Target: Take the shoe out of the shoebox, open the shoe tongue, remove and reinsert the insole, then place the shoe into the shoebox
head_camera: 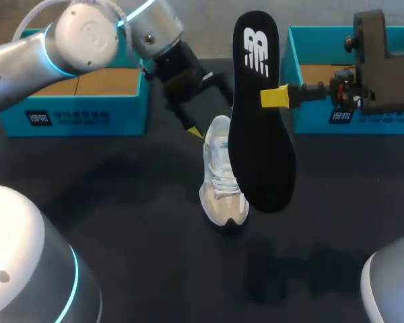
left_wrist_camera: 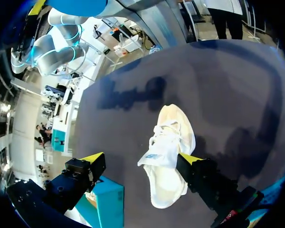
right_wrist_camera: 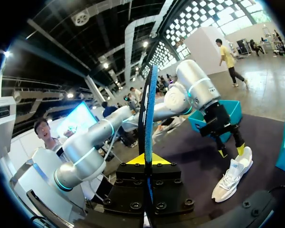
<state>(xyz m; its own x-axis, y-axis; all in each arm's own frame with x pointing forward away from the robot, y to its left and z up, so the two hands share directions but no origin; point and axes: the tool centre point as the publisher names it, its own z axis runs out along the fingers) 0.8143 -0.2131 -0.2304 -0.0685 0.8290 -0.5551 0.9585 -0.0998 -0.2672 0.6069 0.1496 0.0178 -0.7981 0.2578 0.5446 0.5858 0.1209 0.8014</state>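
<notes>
A white sneaker (head_camera: 222,180) lies on the dark table, toe toward the front edge. My left gripper (head_camera: 212,118) hangs open just over its heel end. In the left wrist view the shoe (left_wrist_camera: 168,156) lies below the left gripper (left_wrist_camera: 142,159), with one fingertip (left_wrist_camera: 190,159) over the shoe's side. A black insole (head_camera: 259,114) hangs in the air above the shoe, its heel end up. My right gripper (head_camera: 277,97) is shut on the insole's edge. From the right wrist the insole (right_wrist_camera: 147,118) shows edge-on between that gripper's (right_wrist_camera: 145,159) tips, with the shoe (right_wrist_camera: 232,175) and left gripper (right_wrist_camera: 231,151) beyond.
Two open teal shoeboxes stand at the back of the table: one at the left (head_camera: 74,108) behind my left arm, one at the right (head_camera: 310,118) beside my right wrist. The left box's corner (left_wrist_camera: 104,204) is close to the left gripper.
</notes>
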